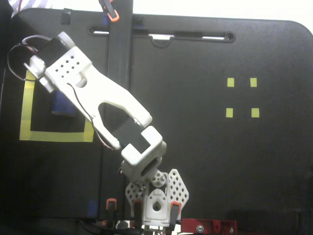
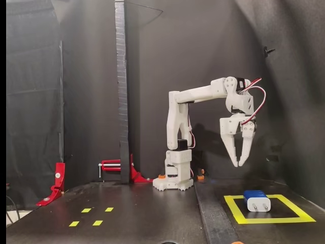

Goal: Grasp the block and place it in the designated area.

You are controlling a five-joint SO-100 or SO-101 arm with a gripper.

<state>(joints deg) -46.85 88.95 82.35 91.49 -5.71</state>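
Note:
The block (image 2: 256, 200), dark blue on top with a pale front face, lies inside the designated area (image 2: 264, 220), a square of wide yellow tape on the black table. My gripper (image 2: 237, 163) hangs well above it and a little to its left, pointing down, shut with nothing between its fingers. In the fixed view from above, the white arm (image 1: 98, 98) reaches up-left over the yellow frame (image 1: 54, 135). It covers the gripper there, and only part of the blue block (image 1: 62, 105) shows beside it.
A tall black post (image 2: 121, 91) stands left of the arm's base (image 2: 175, 180), with red clamps (image 2: 56, 183) near it. Four tiny yellow squares (image 1: 240, 97) mark the table on the other side of the post from the frame.

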